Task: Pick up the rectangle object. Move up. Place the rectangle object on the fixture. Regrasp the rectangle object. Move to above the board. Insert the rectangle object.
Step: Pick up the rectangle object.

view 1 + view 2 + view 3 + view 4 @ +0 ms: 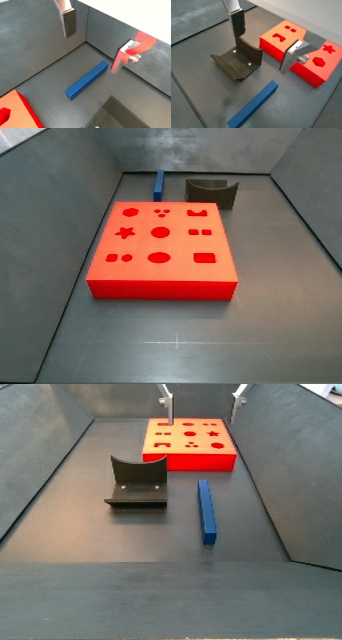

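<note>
I see the gripper (203, 392) raised above the rectangle object, jaws spread wide, holding nothing. The rectangle object (207, 510) lies flat on the floor beside the fixture (138, 483).

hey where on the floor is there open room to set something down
Open floor lies in front of the board, toward the camera in that side view. Bare strips run between the board and both side walls. It is crowded behind the board, where the rectangle object and fixture sit. The gripper hangs overhead, open.
</note>
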Robot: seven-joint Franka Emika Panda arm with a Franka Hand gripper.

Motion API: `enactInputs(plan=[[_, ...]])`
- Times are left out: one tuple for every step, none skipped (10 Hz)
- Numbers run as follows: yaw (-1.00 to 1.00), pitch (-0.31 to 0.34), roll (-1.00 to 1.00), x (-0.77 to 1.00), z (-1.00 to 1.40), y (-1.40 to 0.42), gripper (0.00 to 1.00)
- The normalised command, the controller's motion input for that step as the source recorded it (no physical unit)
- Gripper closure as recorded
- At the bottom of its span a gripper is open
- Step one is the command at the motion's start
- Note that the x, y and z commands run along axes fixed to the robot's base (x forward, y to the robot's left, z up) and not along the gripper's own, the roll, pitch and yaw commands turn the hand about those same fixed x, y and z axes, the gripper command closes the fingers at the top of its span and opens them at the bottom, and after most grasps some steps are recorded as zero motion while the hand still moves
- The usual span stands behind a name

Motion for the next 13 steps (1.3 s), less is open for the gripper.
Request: enactInputs(plan=[[0.00,0.000,0.00,-0.04,0.00,0.00,0.00],[-0.07,-0.141,0.22,-0.29,-0.64,-0.14,0.00],[-0.15,-0.107,0.22,-0.29,-0.82,-0.14,0.00],[-0.16,-0.106,0.21,-0.27,-0.85,-0.18,0.00],[-0.14,-0.120,0.20,-0.23,-0.85,-0.18,0.00],[-0.11,-0.154,0.19,-0.19,-0.83,-0.20,0.00],[-0.08,-0.176,0.19,-0.16,-0.80,-0.20,0.00],[-0.07,-0.184,0.20,-0.15,-0.78,-0.18,0.00],[-0.02,-0.113,0.14,0.00,-0.93,0.00,0.00],[-0.04,-0.084,0.13,0.03,-0.97,0.00,0.00],[-0.02,-0.083,0.13,0.02,-0.96,0.00,0.00],[0.00,-0.114,0.13,0.00,-0.92,0.00,0.00],[0.00,-0.116,0.14,0.00,-0.91,0.00,0.00]])
